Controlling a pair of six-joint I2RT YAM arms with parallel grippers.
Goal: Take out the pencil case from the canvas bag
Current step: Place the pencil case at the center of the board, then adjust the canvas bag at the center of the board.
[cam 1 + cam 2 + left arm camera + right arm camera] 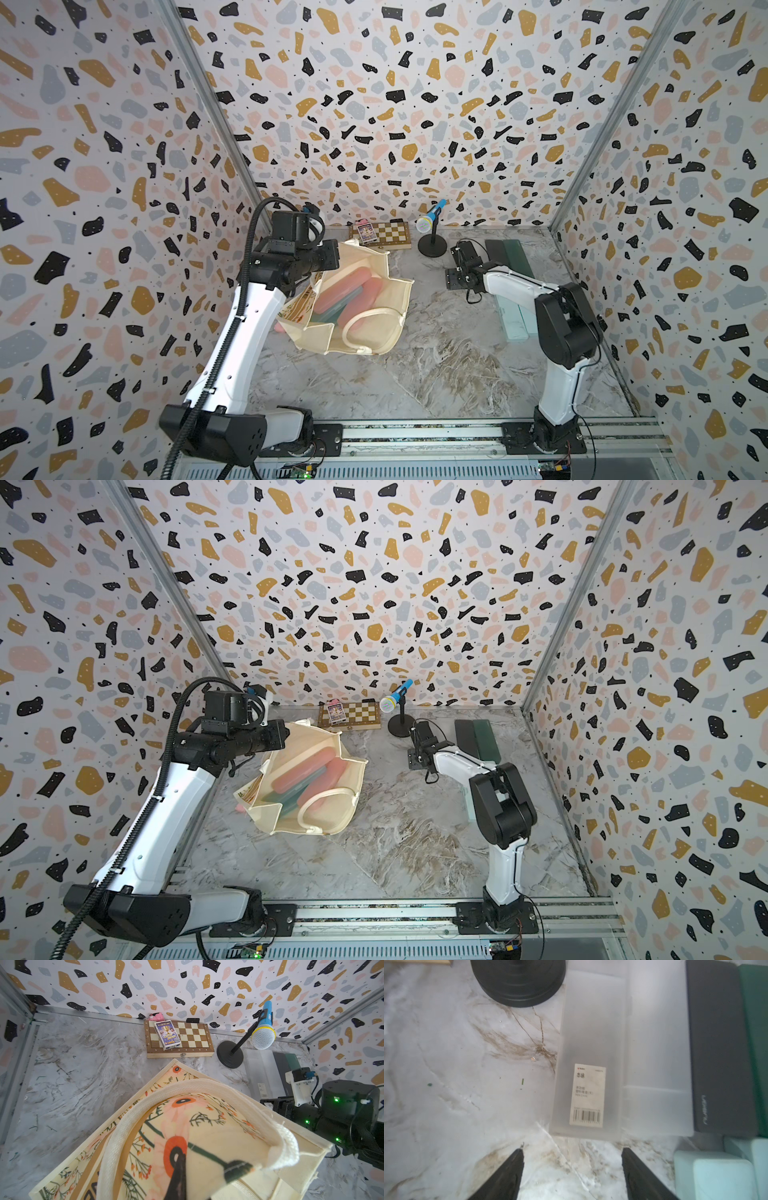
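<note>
Bag (374,336) open, case (338,291) still inside.
Left claw (180,1159) grips the bag; bring your wide, empty right claw (572,1149) to the case.

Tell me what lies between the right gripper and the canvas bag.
Nothing: only a stretch of marble tabletop separates the right gripper from the canvas bag, as both top views show.

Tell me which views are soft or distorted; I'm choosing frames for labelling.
Right wrist view: soft, the label on the frosted case barely legible. Left wrist view: the canvas bag softens nearest the lens, the chessboard stays crisp. Both top views: wide-angle, walls splay outward.
</note>
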